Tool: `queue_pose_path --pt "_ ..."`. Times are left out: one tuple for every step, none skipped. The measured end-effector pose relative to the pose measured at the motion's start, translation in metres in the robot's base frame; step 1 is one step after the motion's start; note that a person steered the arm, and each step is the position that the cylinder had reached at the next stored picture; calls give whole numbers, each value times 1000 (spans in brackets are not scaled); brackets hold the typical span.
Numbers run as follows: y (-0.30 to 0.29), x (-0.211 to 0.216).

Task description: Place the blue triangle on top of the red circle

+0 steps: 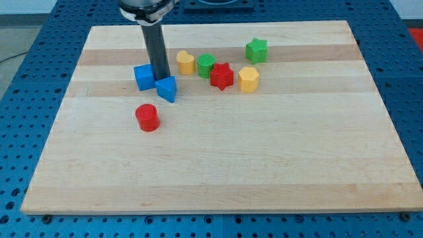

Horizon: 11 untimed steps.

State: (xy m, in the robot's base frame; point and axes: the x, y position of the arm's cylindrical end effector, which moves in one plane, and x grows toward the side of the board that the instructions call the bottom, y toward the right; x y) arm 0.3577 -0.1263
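Note:
The blue triangle (167,88) lies on the wooden board in the upper left part of the view. The red circle (147,117) stands below it and a little to the view's left, a short gap apart. My tip (160,77) is down at the board, touching the triangle's upper edge, wedged between it and a blue cube (144,77) on the view's left.
To the view's right of the rod lie a yellow block (186,63), a green block (206,65), a red star (222,76), a yellow hexagon (248,79) and a green star (256,50). The board (264,158) rests on a blue perforated table.

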Motion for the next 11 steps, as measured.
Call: queue_pose_path --pt "-34 0" --pt "-29 0" --pt "18 -1" --pt "51 13" --pt "52 56" --pt "52 74" --pt "48 77" --pt "35 79" --pt "24 79" --pt "10 79" --pt "4 80"
